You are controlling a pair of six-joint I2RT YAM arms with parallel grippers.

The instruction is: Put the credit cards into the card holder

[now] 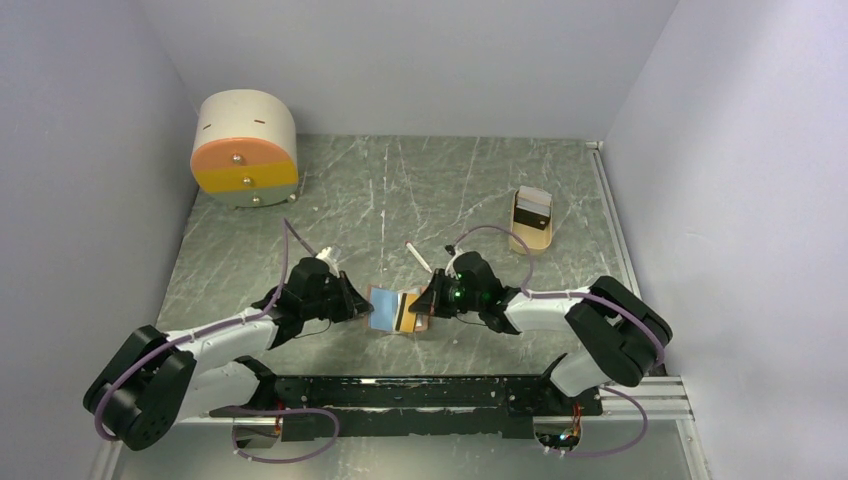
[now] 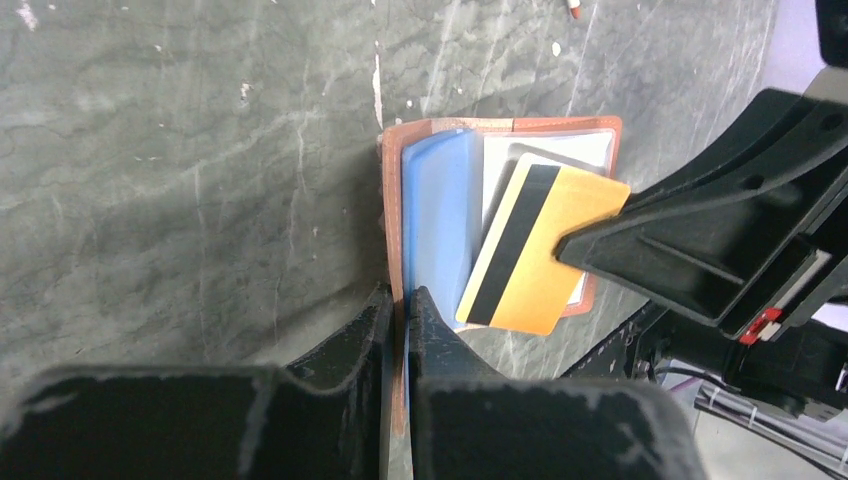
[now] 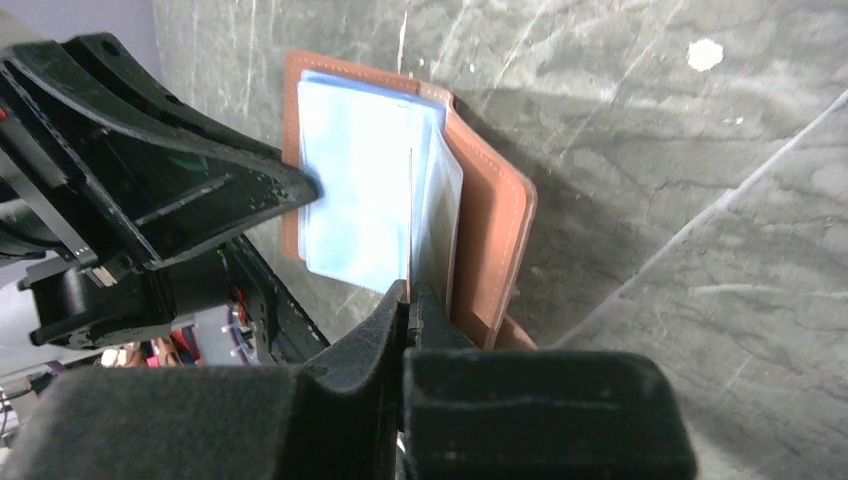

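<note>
Jutting from right claw: gold card

Yellow card edge-on from right wrist, face hidden; card holder near edge lost behind left gripper.

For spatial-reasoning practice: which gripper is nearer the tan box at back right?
Right. The right gripper, holding a yellow card, lies left of and in front of the tan box; the left gripper, clamping the card holder, is farther left.

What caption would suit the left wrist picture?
Left pincer pinches the brown card holder by its edge while the right pincer holds a yellow black-striped card over it.
</note>
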